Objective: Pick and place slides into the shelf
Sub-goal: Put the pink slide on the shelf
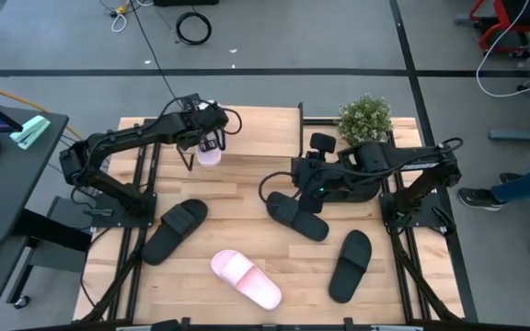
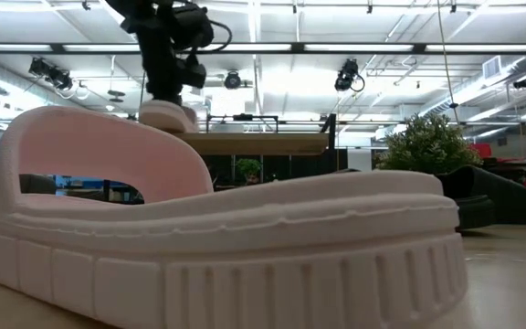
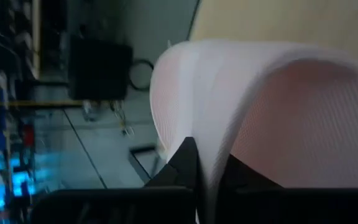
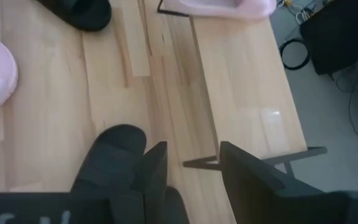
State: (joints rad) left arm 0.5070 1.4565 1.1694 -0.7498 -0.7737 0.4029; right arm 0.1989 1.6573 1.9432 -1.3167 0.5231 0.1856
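Slides lie scattered across the table (image 1: pixel 247 184). From the high view I see the left gripper (image 1: pixel 208 140) near the far edge, clamped on a pink slide (image 1: pixel 209 154) at the shelf (image 1: pixel 247 124), whose light board runs along the far edge at mid-table. A second pink slide (image 1: pixel 246 279) lies near the front edge. One black slide (image 1: pixel 173 230) rests toward the left edge, another (image 1: pixel 351 265) toward the front right, and a third (image 1: pixel 299 219) at mid-table, with the right gripper (image 1: pixel 294 175) high above its far end. A plant (image 1: pixel 365 117) stands by the far right corner.

In the low view, the near pink slide (image 2: pixel 208 247) fills the front; behind it the left gripper (image 2: pixel 167 91) holds its slide (image 2: pixel 167 114) at the shelf board (image 2: pixel 258 143).

At the left wrist, my fingers (image 3: pixel 182 165) pinch the pink strap (image 3: pixel 260 112).

At the right wrist, the gripper (image 4: pixel 188 168) stands part open, empty, over the black slide (image 4: pixel 114 158) and a shelf leg (image 4: pixel 205 115).
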